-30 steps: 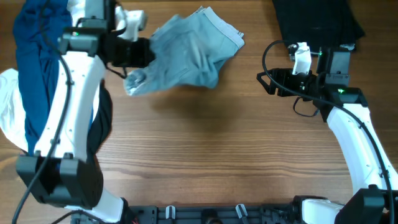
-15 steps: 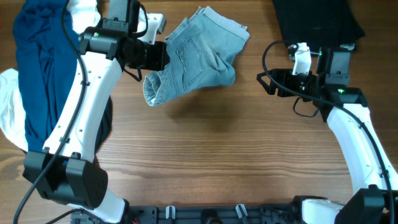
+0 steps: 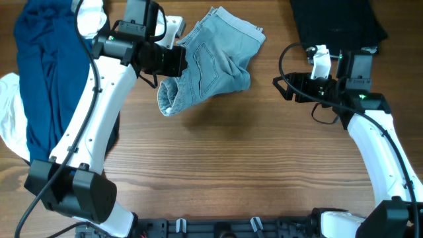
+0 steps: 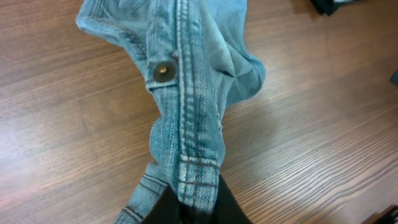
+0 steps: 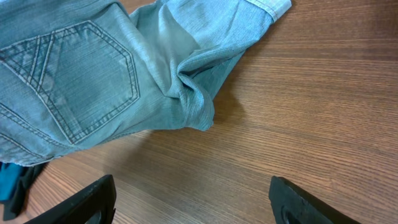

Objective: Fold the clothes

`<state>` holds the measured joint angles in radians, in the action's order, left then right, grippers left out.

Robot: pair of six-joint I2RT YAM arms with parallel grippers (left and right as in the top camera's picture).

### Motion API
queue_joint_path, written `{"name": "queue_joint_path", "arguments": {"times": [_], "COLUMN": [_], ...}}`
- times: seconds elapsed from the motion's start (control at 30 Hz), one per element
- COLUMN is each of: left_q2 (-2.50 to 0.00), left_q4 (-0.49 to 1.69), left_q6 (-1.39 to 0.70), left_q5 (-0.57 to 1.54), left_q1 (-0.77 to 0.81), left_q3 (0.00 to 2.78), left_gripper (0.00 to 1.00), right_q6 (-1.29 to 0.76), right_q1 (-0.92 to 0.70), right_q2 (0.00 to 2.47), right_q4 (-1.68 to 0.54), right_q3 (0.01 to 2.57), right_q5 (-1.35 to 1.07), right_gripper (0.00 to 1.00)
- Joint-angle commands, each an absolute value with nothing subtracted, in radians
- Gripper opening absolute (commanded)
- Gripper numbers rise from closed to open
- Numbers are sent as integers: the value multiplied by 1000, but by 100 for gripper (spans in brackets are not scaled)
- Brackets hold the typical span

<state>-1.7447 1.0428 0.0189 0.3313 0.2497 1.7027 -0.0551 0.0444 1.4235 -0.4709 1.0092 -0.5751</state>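
Left gripper (image 3: pixel 174 59) clamped on waistband of denim shorts (image 3: pixel 218 63), fabric bunched. Right gripper (image 3: pixel 283 87) jaws apart, empty, right of shorts.

Left gripper (image 3: pixel 180 61) apparently clamped, right gripper (image 5: pixel 198 198) spread wide

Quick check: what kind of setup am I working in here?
Probably a robot test bench rather than a home laundry: a bare wooden table, a left arm and right arm mounted at its near edge, and loose clothes: denim shorts, a navy pile, a black garment.
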Motion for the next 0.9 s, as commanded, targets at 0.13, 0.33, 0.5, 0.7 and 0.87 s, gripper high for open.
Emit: {"name": "queue_joint_path", "arguments": {"times": [0.13,0.33,0.5,0.7,0.87], "left_q2": [-1749,-1749,-1752,-1756,-1756], "left_q4": [1027,1005,990,991,1028], "left_q6": [15,15,15,2,-128], "left_q5": [347,347,347,253,220], "left_q1": [271,303,325,305,170], "left_q3": [1716,1715,1715,1715,1715], "left_gripper": [16,19,7,38,40], "right_q6": [-62,-62,-63,-62,-52], "right_q1": [43,45,45,44,-27], "right_q2": [1435,1434,1434,1434,1435], "right_q4": [-464,-464,-464,-461,-448], "right_q3": [1032,1032,1032,1032,1032], "right_q5": [-576,-576,-577,-628,-604], "right_gripper": [79,80,79,80,79]}}
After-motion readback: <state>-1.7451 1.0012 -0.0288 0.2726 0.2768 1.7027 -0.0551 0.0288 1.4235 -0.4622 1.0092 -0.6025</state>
